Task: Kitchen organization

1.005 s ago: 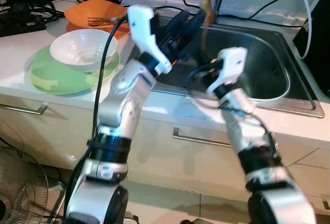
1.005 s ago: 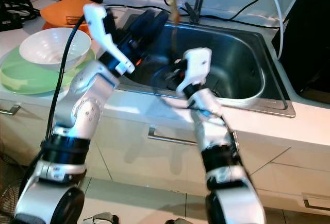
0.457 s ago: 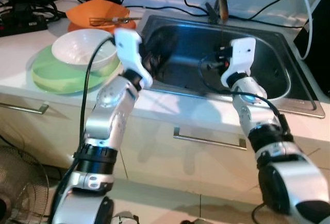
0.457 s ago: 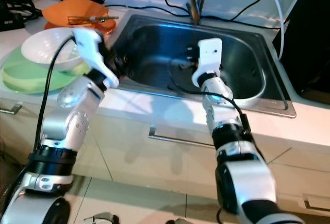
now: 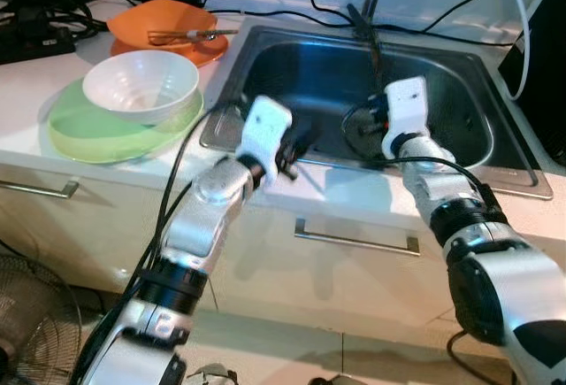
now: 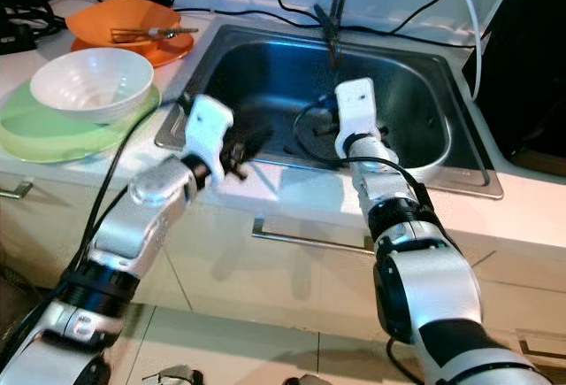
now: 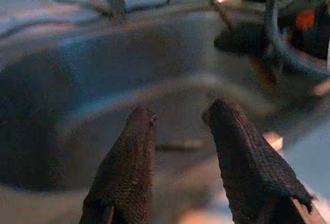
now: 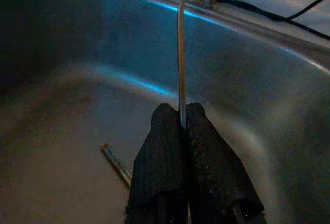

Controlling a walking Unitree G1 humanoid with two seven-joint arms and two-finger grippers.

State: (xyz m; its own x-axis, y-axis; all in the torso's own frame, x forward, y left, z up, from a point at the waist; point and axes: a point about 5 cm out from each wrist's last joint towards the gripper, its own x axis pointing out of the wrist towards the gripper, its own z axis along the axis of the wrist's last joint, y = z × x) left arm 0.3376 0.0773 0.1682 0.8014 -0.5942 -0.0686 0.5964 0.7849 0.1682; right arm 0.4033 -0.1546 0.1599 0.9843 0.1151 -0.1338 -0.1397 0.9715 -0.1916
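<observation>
Over the stainless steel sink (image 5: 460, 150), a thin metal utensil handle (image 8: 181, 49) is pinched by the right gripper (image 8: 181, 118); the left gripper (image 7: 178, 118), fingers parted and empty, is held at the sink's front edge.

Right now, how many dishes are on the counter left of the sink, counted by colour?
White bowl: 1
Green plate: 1
Orange plate: 1
Orange bowl: 1
Total: 4
The white bowl sits on the green plate; a whisk lies on the orange plate.
</observation>
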